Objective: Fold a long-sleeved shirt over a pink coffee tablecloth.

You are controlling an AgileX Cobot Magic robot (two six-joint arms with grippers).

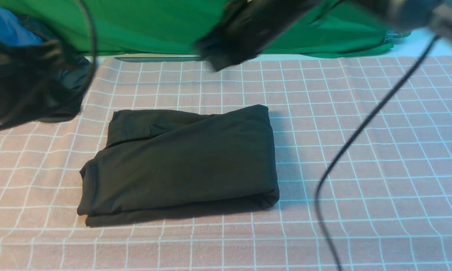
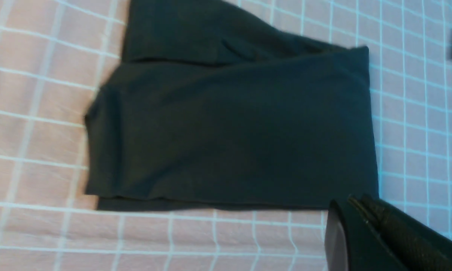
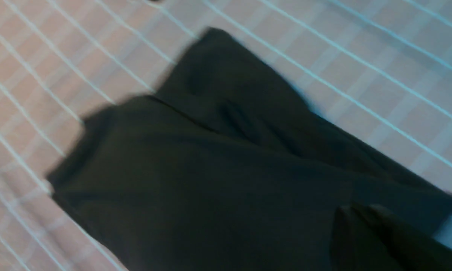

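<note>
On the pink grid cloth: fold looks basically done, arms just need to get clear cleanly

Front view: the large black soft-cotton long-sleeved shirt (image 1: 180,162) lies as a folded rectangle mid-surface on the wide dusty-pink tablecloth with a thin white grid (image 1: 417,150). The right arm's fingers (image 1: 214,56) hang blurred above its far edge, apart from it. Left wrist view: the left arm's fingers (image 2: 399,233) are pressed together with nothing in them, just off the shirt's corner. Right wrist view: blurry, but those fingers look closed and empty too, over the shirt. I'd go straight up and away with no sideways sweep, so the top layer doesn't get dragged. Also watch the dangling black cable (image 1: 361,124).
</note>
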